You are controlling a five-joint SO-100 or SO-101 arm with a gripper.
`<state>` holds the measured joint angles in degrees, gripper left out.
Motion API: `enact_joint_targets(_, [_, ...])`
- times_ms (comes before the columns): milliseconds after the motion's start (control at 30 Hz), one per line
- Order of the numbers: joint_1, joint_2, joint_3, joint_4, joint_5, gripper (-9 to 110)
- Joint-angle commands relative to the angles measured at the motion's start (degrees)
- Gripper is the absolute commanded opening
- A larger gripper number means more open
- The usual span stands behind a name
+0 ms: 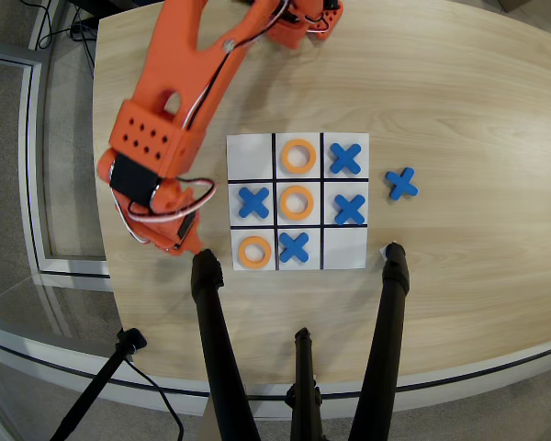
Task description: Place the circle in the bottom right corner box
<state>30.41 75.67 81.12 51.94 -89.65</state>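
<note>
Three flat orange rings lie on the white grid sheet [251, 154] in the overhead view: one in the top middle cell [298, 156], one in the centre cell [297, 202], one in the lower left corner cell [254, 251]. The lower right corner cell [344, 248] and the upper left corner cell are bare. The orange arm reaches from the top edge down to the left of the sheet. My gripper [191, 241] is low over the table just left of the lower left ring, apart from it. Its jaws are hidden under the wrist. A fourth ring is not in view.
Blue crosses lie in the top right [345, 158], middle left [253, 202], middle right [350, 209] and bottom middle [294, 247] cells. One more cross [402, 184] lies on the table right of the sheet. Black tripod legs [211, 331] stand at the front edge.
</note>
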Motion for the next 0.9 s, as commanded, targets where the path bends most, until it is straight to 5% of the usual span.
enact_joint_targets(0, [0.4, -4.7, -6.2, -1.0, -0.4, 23])
enact_joint_targets(867, [-0.3, -23.9, -19.0, -0.4, -8.8, 23])
